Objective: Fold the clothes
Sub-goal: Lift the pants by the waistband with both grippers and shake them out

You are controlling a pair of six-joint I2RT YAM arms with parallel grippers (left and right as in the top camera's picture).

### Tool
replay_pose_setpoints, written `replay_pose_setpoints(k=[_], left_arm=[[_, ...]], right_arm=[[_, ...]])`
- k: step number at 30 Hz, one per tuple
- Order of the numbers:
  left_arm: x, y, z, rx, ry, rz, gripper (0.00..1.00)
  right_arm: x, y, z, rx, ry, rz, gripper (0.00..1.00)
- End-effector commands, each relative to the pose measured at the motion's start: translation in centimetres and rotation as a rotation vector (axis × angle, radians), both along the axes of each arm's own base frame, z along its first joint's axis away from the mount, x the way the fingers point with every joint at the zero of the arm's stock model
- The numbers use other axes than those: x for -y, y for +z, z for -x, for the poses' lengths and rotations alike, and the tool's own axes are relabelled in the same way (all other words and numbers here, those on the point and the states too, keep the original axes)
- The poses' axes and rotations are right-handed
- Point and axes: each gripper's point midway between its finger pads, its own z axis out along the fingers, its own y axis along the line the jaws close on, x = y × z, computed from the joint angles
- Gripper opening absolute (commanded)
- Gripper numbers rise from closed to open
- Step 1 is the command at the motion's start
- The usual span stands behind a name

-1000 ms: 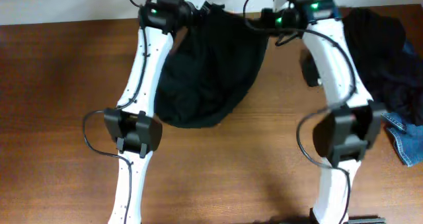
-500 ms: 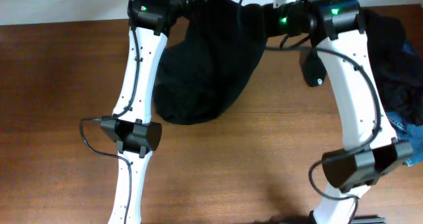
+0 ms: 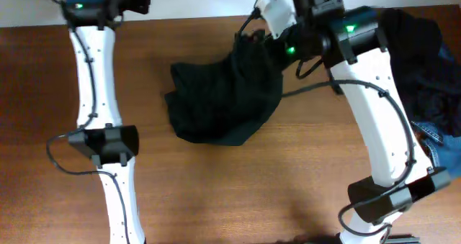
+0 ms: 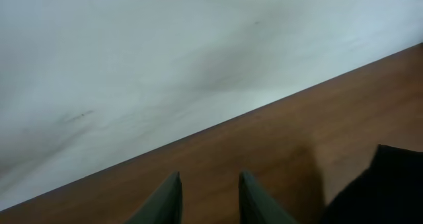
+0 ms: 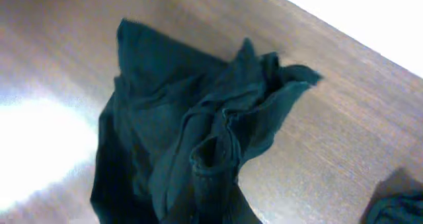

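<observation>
The black garment [image 3: 223, 104] hangs bunched from my right gripper above the brown table [image 3: 216, 193]. My right gripper [image 3: 258, 37] is shut on one corner of it. In the right wrist view the bunched fabric [image 5: 192, 125] hangs from the jaws and hides the fingers. My left gripper [image 4: 208, 179] stands open over bare wood near the back edge at the far left, with nothing between its fingers [image 4: 168, 199]. It is well clear of the garment, and only a dark edge of cloth [image 4: 386, 191] shows at the lower right of its view.
A pile of more dark clothes [image 3: 418, 53] sits at the back right, with blue denim [image 3: 443, 154] at the right edge. A white wall [image 4: 165, 59] runs behind the table's back edge.
My left gripper let go of the garment and swung far left along the back edge. The garment's left side fell free and hangs above the table. The right gripper moved left, still holding its corner.
</observation>
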Motion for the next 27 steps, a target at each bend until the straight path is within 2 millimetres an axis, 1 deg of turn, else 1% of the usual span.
replay_pose_setpoints(k=[1,2,5,9,10,12,13,14,15,16,17,18,19,20,21,22,23,25,26,27], left_arm=[[2.5,2.7,1.5,0.042,-0.142,0.094,0.28],[2.8,2.3,1.4,0.044,-0.153,0.083,0.28],[3.5,1.5,1.3,0.032,-0.168,0.080,0.28],[4.0,0.8,1.1,0.019,-0.175,0.081,0.28],[4.0,0.6,1.1,0.017,-0.175,0.082,0.28],[3.9,0.6,1.1,0.017,-0.173,0.082,0.28],[3.6,0.6,1.0,0.012,-0.160,0.088,0.28],[3.3,0.7,0.9,0.007,-0.147,0.099,0.28],[2.6,0.8,0.8,0.000,-0.122,0.119,0.28],[2.1,0.9,0.7,-0.006,-0.102,0.135,0.28],[0.7,1.0,0.5,-0.017,-0.061,0.162,0.28],[-0.5,1.3,0.4,-0.021,-0.030,0.179,0.28],[-2.0,1.7,0.4,-0.020,0.002,0.194,0.28],[-3.7,2.3,0.5,-0.013,0.038,0.209,0.28],[-4.9,2.9,0.7,-0.006,0.063,0.218,0.28],[-7.6,4.2,1.2,0.019,0.107,0.226,0.29],[-8.8,4.8,1.6,0.030,0.126,0.228,0.29],[-12.8,6.9,3.0,0.058,0.194,0.240,0.33],[-13.7,7.4,3.4,0.064,0.206,0.241,0.33],[-15.7,8.7,4.5,0.083,0.238,0.240,0.33]], right_arm=[[-1.4,3.0,3.4,0.121,0.200,0.056,0.04],[-1.7,2.8,4.3,0.120,0.250,0.083,0.04],[-2.3,2.6,5.8,0.124,0.337,0.119,0.04],[-2.8,3.2,7.0,0.167,0.422,0.149,0.04],[-3.1,4.5,6.9,0.215,0.409,0.129,0.04],[-3.4,6.2,6.3,0.262,0.354,0.084,0.04],[-3.8,8.7,5.3,0.324,0.276,0.010,0.04],[-4.1,10.3,4.5,0.359,0.224,-0.049,0.04],[-4.8,12.7,3.3,0.416,0.156,-0.143,0.04],[-5.0,13.6,2.9,0.441,0.138,-0.174,0.04],[-5.6,15.5,1.7,0.494,0.096,-0.251,0.04],[-5.9,16.7,0.4,0.528,0.045,-0.306,0.04],[-6.2,17.4,-0.5,0.550,0.022,-0.343,0.04],[-6.6,17.7,-1.0,0.561,0.012,-0.369,0.04],[-7.0,18.1,-1.8,0.569,-0.004,-0.402,0.03],[-7.3,18.1,-2.4,0.567,-0.017,-0.426,0.04],[-7.7,18.1,-3.1,0.568,-0.028,-0.451,0.04],[-8.7,18.1,-4.1,0.576,-0.036,-0.491,0.04],[-9.3,18.1,-4.4,0.583,-0.032,-0.509,0.04],[-10.2,18.2,-4.7,0.594,-0.023,-0.527,0.04]])
